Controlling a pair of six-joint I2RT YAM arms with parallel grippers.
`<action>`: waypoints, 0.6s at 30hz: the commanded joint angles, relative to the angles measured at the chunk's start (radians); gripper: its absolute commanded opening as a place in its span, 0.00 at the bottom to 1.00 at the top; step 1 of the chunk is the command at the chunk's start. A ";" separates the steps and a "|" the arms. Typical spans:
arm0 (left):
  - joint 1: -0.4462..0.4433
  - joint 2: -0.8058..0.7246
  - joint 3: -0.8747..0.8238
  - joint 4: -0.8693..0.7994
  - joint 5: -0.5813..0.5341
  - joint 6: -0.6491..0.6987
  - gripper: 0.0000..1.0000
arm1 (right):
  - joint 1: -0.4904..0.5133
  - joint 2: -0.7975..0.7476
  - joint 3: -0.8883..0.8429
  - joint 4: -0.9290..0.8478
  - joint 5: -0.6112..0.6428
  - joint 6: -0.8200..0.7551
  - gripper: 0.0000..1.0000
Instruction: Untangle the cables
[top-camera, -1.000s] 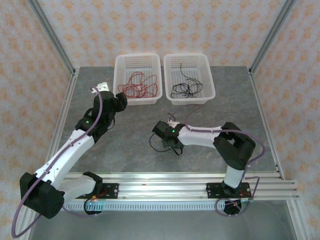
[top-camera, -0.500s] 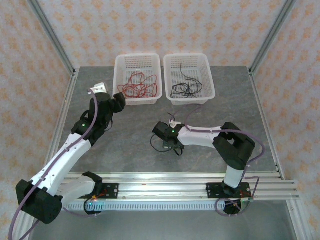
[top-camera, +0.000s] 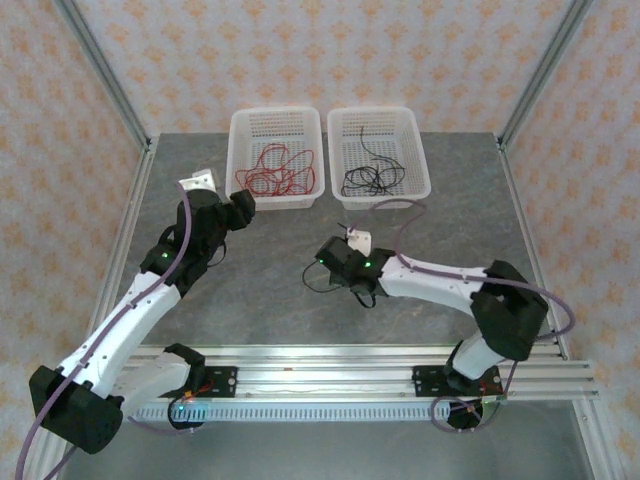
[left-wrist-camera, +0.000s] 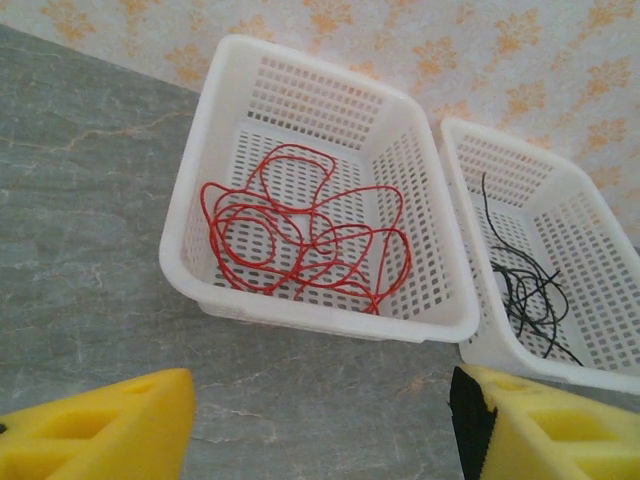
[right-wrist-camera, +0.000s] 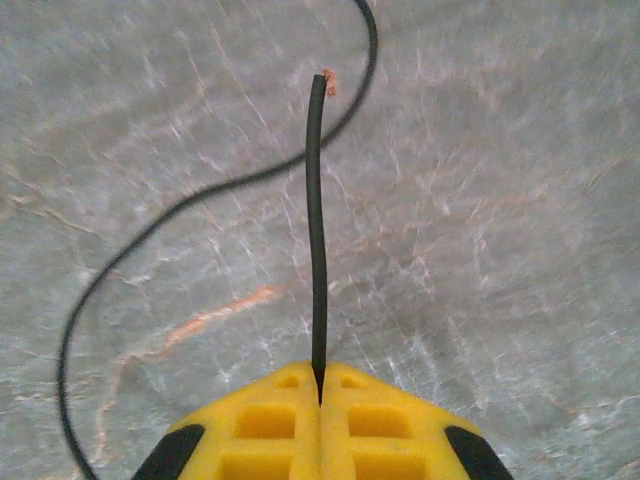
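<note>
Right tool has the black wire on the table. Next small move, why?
Probably raise the right tool straight up a little. Its jaws are shut on the black cable near its bare end, and the rest curves loose over the table. A short lift should show whether it comes free before carrying it to the basket of black cables.

Your right wrist view: black cable (right-wrist-camera: 317, 230), far loop blurred, running off top and bottom edges. Your left wrist view: right-hand basket (left-wrist-camera: 530, 362), cut by right edge
</note>
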 joint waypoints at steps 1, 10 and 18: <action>0.003 -0.032 0.014 0.001 0.027 -0.020 0.69 | 0.002 -0.081 -0.015 -0.027 0.111 -0.052 0.00; 0.005 -0.067 0.012 -0.037 0.029 -0.038 0.69 | 0.001 -0.271 0.054 -0.112 0.208 -0.169 0.00; 0.003 -0.102 -0.013 -0.076 0.027 -0.063 0.69 | -0.004 -0.346 0.213 -0.192 0.268 -0.325 0.00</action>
